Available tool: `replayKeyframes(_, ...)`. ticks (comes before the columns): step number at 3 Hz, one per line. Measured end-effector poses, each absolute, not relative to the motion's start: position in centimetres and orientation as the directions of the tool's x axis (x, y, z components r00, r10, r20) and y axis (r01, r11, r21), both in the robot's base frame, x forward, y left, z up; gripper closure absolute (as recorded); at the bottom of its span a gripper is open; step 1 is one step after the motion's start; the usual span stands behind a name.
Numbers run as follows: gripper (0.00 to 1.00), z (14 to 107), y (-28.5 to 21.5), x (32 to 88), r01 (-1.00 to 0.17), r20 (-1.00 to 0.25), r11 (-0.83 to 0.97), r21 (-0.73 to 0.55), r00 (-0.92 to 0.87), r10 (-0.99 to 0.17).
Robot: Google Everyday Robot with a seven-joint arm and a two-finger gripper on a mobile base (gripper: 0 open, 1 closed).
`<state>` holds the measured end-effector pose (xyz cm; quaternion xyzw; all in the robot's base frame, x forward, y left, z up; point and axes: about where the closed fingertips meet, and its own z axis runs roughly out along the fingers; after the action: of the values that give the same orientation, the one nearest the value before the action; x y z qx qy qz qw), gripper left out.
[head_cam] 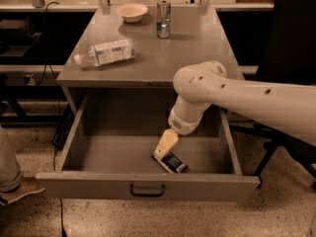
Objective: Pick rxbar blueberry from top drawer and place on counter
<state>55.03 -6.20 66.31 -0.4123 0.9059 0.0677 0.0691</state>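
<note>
- From my remote seat I see the top drawer (148, 185) pulled fully open; that part of the job is done
- The rxbar blueberry (174, 163) lies flat on the drawer floor, near the front panel and right of centre, its dark wrapper angled
- The gripper (162, 151) hangs inside the drawer at the end of the arm (237, 97), its pale tip right at the bar's upper-left end; I cannot tell whether it is apart or clamped on the bar
- I judge the pick to be at the grasp stage; the bar is not lifted
- What is left: secure the bar, raise it clear of the drawer, set it on the tabletop (168, 58)
- The tabletop carries a bottle (106, 52) on its side, a bowl (131, 12) and a can (163, 19); bare surface shows at the front and right
</note>
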Motion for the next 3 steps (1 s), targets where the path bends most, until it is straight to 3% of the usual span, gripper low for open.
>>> replayKeyframes(3, 0.00, 61.8, -5.8, 54.1, -0.738, -0.215, 0.675, -0.001, -0.659, -0.721)
